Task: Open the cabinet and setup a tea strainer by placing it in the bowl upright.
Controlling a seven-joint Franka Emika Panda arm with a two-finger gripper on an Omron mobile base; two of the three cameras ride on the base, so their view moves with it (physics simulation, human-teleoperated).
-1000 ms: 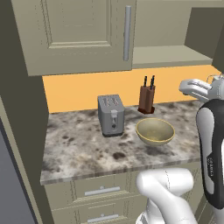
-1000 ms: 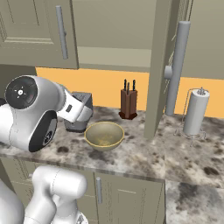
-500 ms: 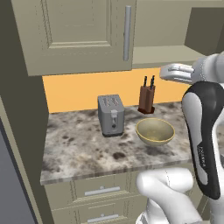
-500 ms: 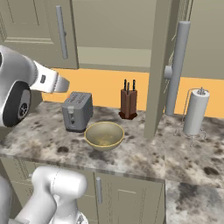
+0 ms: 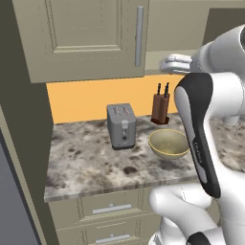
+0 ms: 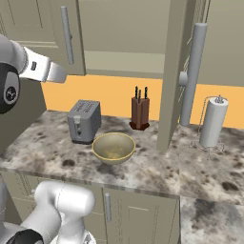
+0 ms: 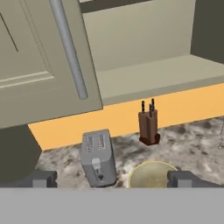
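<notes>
The cabinet [image 5: 86,38] has its left door shut, while its right door [image 6: 170,71] stands swung open, edge-on in the right base view. A bare beige shelf [image 7: 166,74] shows inside. On the counter below sits the yellowish bowl [image 5: 168,143] [image 6: 113,147] [image 7: 151,175], with nothing in it. My gripper [image 5: 167,64] [image 6: 58,75] [image 7: 113,179] hangs open at the height of the cabinet's bottom shelf, in front of the opening, above the bowl and toaster. Its fingertips [image 7: 41,178] stand far apart and hold nothing. The tea strainer is out of view.
A grey toaster [image 5: 122,125] [image 6: 84,120] stands left of the bowl. A wooden knife block [image 5: 160,106] [image 6: 139,112] is behind it by the orange wall. A paper towel roll [image 6: 212,121] stands at the right. Drawers [image 5: 110,209] run below the counter.
The arm has lifted the hand from about toaster height up and toward the cabinet's shut left door. The jaws stayed wide open. Things on the counter have not moved.
</notes>
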